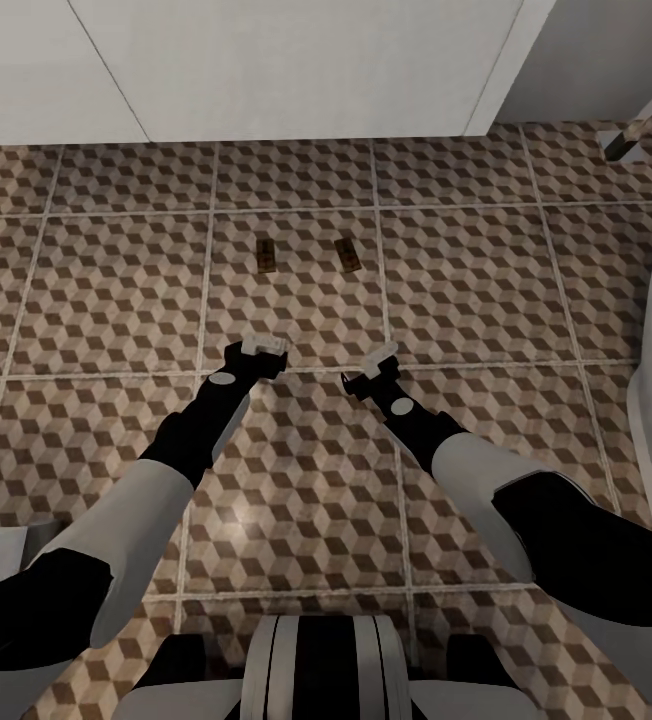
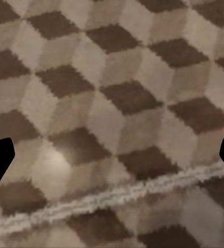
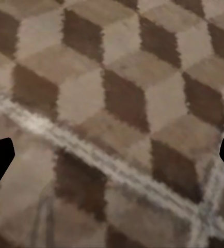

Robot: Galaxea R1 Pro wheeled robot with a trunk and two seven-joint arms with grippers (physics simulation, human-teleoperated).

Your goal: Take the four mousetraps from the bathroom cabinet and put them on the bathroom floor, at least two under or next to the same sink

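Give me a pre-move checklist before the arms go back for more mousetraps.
1. Two small flat brown wooden mousetraps, left one and right one, lie on the cube-patterned tiled bathroom floor: ok.
2. Both on the same tile: ok.
3. Left gripper open, nothing between its fingers: ok.
4. Right gripper open and empty: ok.
5. Both grippers clear of the traps: ok.
6. Traps under or next to a sink: cannot tell.
7. All four placed: not ok, two visible.

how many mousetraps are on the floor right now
2. One mousetrap lies ahead of the left end effector, the other mousetrap beside it, ahead of the right end effector, both on one tile. Others may lie outside the frame.
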